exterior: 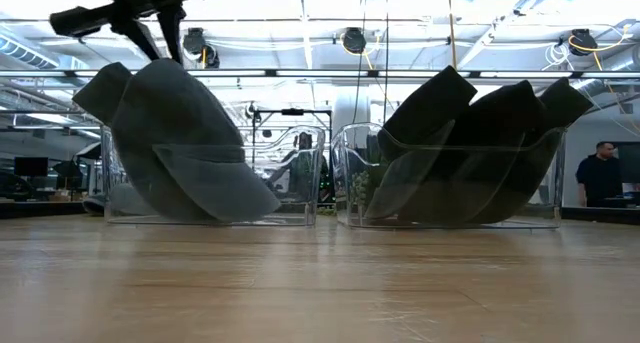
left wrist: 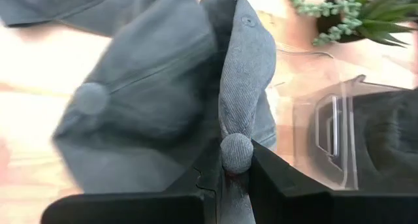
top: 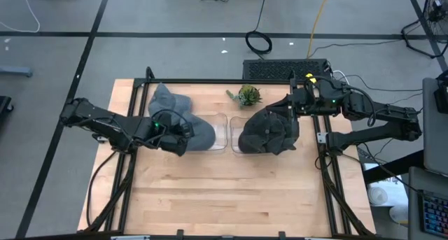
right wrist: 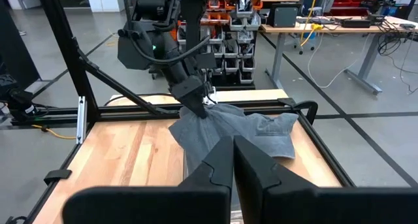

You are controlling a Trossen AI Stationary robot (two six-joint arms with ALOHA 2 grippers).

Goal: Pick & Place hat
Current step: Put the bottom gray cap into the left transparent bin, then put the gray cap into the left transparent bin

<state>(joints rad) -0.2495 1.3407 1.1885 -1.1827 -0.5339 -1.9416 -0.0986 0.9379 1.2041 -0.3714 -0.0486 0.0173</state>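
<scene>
1. High view: the left gripper pinches a grey hat over the left clear bin. I judge the hat is held by its crown so it can be lowered into or lifted from that bin. Right of this bin, a narrow gap away, a second clear bin holds dark hats. The right gripper hovers beyond them. A small potted plant stands behind the bins.

2. Low view: the grey hat droops across the left bin's rim, which could snag it.

3. Left wrist view: fingers are clamped on the hat's top button.

4. Right wrist view: the right fingers are pressed together, empty.
</scene>
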